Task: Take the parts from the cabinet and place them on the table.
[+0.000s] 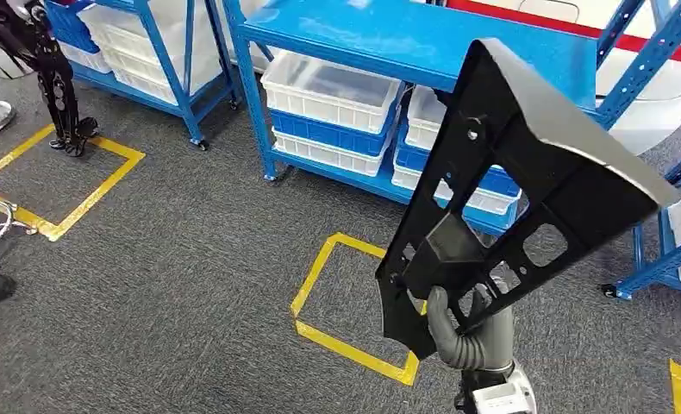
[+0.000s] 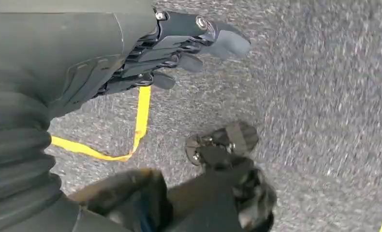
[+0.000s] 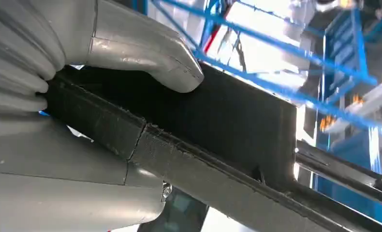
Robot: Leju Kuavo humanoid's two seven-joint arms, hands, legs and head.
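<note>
Black plastic part [image 1: 509, 190], large flat panel with cut-out holes, held up in the air by the right hand [image 1: 466, 332], tilted, its broad end up toward the blue shelving rack [image 1: 406, 39]. Right hand grips the part at its narrow lower end, grey thumb on the near face, fingers wrapped behind. Right wrist view: thumb [image 3: 145, 53] pressed on the dark edge of the part [image 3: 218, 140], blue rack frames blurred behind.

Rack holds white and blue bins [image 1: 333, 112] on its low shelf, more bins beside them to the right. Second blue rack [image 1: 147, 52] further left, also with bins. Grey carpet floor [image 1: 173, 259], yellow tape square [image 1: 346, 302] marked on it just below the part, another yellow tape square [image 1: 61, 181] off left. Black robot leg-like structure [image 1: 57, 86] stands at the far-left square.

Left hand [image 2: 179, 43] hangs down over the carpet, fingers loosely curled and close together, nothing in it. Yellow tape line [image 2: 131, 130] on the floor under it.
</note>
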